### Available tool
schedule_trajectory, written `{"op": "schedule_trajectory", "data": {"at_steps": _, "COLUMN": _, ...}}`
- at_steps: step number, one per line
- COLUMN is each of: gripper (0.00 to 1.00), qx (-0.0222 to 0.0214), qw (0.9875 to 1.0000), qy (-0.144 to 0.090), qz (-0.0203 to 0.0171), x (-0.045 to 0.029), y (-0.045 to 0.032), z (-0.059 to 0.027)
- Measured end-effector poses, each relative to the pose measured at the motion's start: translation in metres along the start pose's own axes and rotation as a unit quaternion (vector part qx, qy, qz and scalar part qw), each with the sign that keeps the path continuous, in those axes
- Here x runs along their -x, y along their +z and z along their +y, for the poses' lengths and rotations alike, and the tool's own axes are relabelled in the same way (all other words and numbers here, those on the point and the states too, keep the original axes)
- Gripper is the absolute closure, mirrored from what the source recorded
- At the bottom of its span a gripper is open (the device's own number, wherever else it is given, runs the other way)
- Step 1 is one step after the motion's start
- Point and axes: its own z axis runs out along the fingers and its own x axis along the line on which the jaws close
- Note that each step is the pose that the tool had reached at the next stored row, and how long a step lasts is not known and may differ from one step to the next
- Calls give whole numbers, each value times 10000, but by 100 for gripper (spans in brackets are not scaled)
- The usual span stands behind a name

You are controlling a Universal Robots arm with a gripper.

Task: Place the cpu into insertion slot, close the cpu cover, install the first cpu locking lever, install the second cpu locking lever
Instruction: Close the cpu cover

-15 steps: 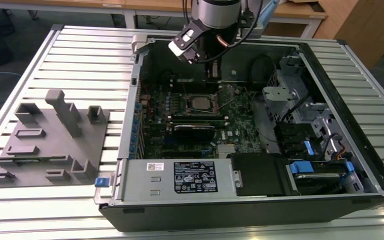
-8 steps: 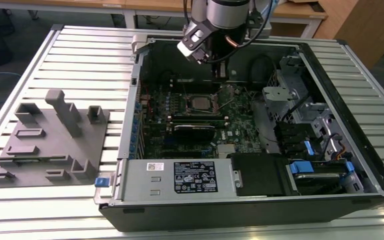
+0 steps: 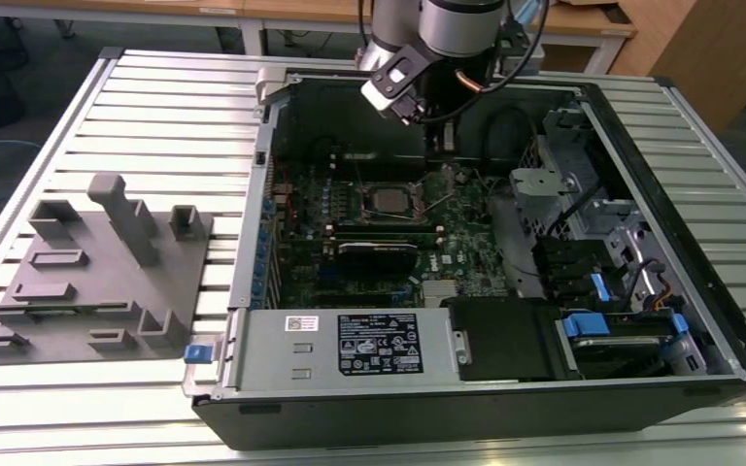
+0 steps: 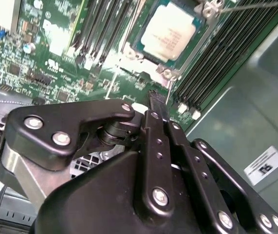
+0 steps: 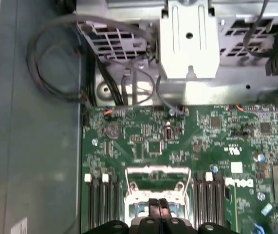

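The cpu (image 4: pixel 168 31), a flat silver square, lies in the insertion slot (image 3: pixel 390 199) on the green motherboard. The silvery cpu cover (image 4: pixel 153 65) frames it and looks laid down around it. A thin metal locking lever (image 4: pixel 255 5) sticks out past one corner of the socket. My gripper (image 4: pixel 157 97) hangs above the board just beside the socket, its black fingers shut with nothing between them. In the first wrist view the gripper (image 5: pixel 158 204) is over the cover's (image 5: pixel 156 171) edge. In the exterior view the gripper (image 3: pixel 446 136) is inside the case, behind the socket.
The open computer case (image 3: pixel 684 379) lies on a slatted metal table (image 3: pixel 152 107). A labelled grey power-supply box (image 3: pixel 347 345) sits at the front, drive bays with blue tabs (image 3: pixel 593 325) on the exterior view's right, a grey fixture block (image 3: pixel 101 272) on its left. Black memory slots (image 4: pixel 226 53) flank the socket.
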Motion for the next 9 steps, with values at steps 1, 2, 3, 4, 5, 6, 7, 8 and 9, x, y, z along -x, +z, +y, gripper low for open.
{"op": "schedule_trajectory", "data": {"at_steps": 1, "gripper": 89, "qx": 0, "qw": 10000, "qy": 0, "qz": 0, "x": -1, "y": 1, "z": 18}}
{"op": "schedule_trajectory", "data": {"at_steps": 2, "gripper": 89, "qx": 0, "qw": 10000, "qy": 0, "qz": 0, "x": -1, "y": 2, "z": 36}}
{"op": "schedule_trajectory", "data": {"at_steps": 3, "gripper": 89, "qx": 0, "qw": 10000, "qy": 0, "qz": 0, "x": -2, "y": 3, "z": 55}}
{"op": "schedule_trajectory", "data": {"at_steps": 4, "gripper": 89, "qx": 0, "qw": 10000, "qy": 0, "qz": -1, "x": -2, "y": 4, "z": 75}}
{"op": "schedule_trajectory", "data": {"at_steps": 5, "gripper": 89, "qx": 0, "qw": 10000, "qy": 0, "qz": -1, "x": -3, "y": 6, "z": 93}}
{"op": "schedule_trajectory", "data": {"at_steps": 6, "gripper": 89, "qx": 0, "qw": 10000, "qy": 0, "qz": -1, "x": -3, "y": 6, "z": 110}}
{"op": "schedule_trajectory", "data": {"at_steps": 7, "gripper": 89, "qx": 0, "qw": 10000, "qy": 0, "qz": -1, "x": -4, "y": 8, "z": 128}}
{"op": "schedule_trajectory", "data": {"at_steps": 8, "gripper": 89, "qx": 0, "qw": 10000, "qy": 0, "qz": -1, "x": -5, "y": 8, "z": 145}}
{"op": "schedule_trajectory", "data": {"at_steps": 9, "gripper": 89, "qx": 0, "qw": 10000, "qy": 0, "qz": -1, "x": -5, "y": 10, "z": 162}}
